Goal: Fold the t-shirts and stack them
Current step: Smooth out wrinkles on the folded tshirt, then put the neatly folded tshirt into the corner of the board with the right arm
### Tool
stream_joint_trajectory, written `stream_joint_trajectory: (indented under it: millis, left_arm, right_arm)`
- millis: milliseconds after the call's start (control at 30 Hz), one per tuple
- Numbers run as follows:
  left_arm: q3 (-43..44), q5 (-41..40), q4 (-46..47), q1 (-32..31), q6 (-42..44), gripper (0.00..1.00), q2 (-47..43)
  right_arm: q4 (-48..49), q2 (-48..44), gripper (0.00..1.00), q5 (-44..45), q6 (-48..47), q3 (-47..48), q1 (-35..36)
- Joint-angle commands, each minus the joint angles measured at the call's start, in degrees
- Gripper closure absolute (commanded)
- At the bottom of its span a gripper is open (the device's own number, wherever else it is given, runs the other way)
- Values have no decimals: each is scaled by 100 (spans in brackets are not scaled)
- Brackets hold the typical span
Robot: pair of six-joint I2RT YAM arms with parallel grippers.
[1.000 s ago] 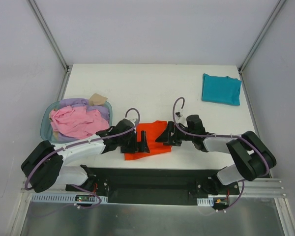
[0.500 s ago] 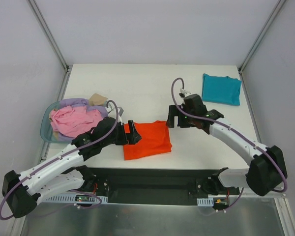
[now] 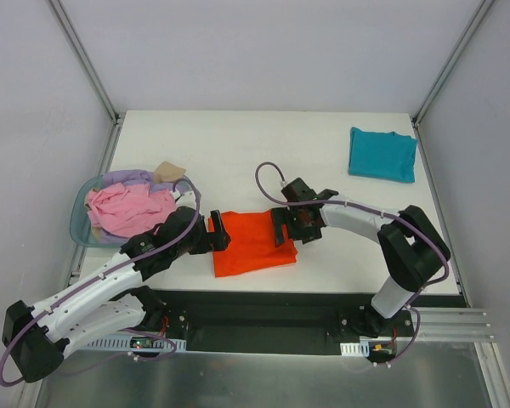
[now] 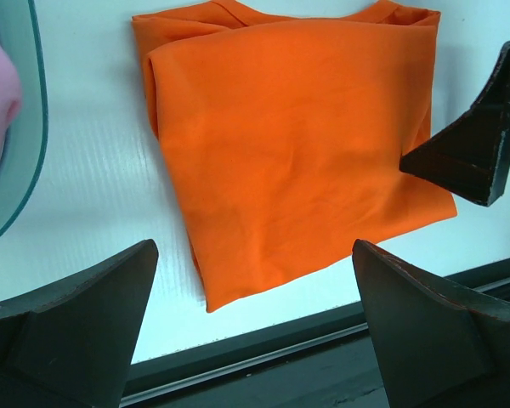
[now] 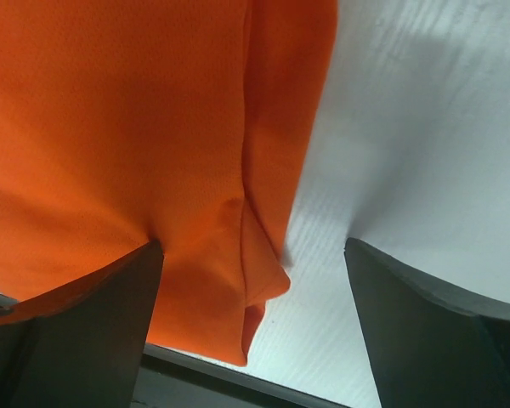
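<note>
Two hands, left hand (image 4: 252,245) and right hand (image 5: 253,245) both spread empty, one orange-red t-shirt (image 3: 253,244), one teal t-shirt (image 3: 382,154), one basket (image 3: 74,223).

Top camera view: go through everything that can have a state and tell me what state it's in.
Orange t-shirt: folded, lying flat near the front edge.
Teal t-shirt: folded, lying at the far right.
Basket: heaped with unfolded shirts.
Pink t-shirt: unfolded, crumpled on top in the basket.
Left end effector: open, holding nothing, at the orange t-shirt's basket-side edge.
Right end effector: open, straddling the opposite edge.
</note>
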Motion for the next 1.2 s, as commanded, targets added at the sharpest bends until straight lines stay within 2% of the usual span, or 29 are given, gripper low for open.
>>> stream_joint_trajectory:
  millis: [0,67,200,300,467,600,767,800,867,1000,1167]
  left_arm:
    - [-7,-147,-15,53,-118,1,85]
    - [-7,-147,-7,61,-118,1,111]
    - [-60,-147,-24,62,-144,1,77]
    - [-112,-174,-15,79,-197,1,24]
    - [-113,-165,-15,97,-232,1,23]
    - [-104,-156,-24,114,-258,1,50]
    - [-139,-191,-15,132,-311,1,6]
    - [-139,-200,-24,149,-311,1,-3]
    - [-148,-209,-15,167,-294,1,-46]
    - [-174,-183,-24,193,-258,1,-170]
    - [-244,-305,-42,220,-241,1,-240]
  right_arm:
    - [601,292,10,-269,286,185,34]
    - [760,485,13,-286,303,194,34]
    - [918,635,28,-392,444,98,60]
    - [910,697,35,-172,532,53,183]
    - [839,908,43,-119,523,194,411]
    - [769,978,64,-5,532,308,473]
    - [734,1075,78,232,471,501,473]
    - [725,1075,87,276,418,571,464]
    - [664,979,97,723,313,659,464]
    - [68,681,99,1751,-161,993,342]
    - [-66,302,99,2911,-758,1213,-63]
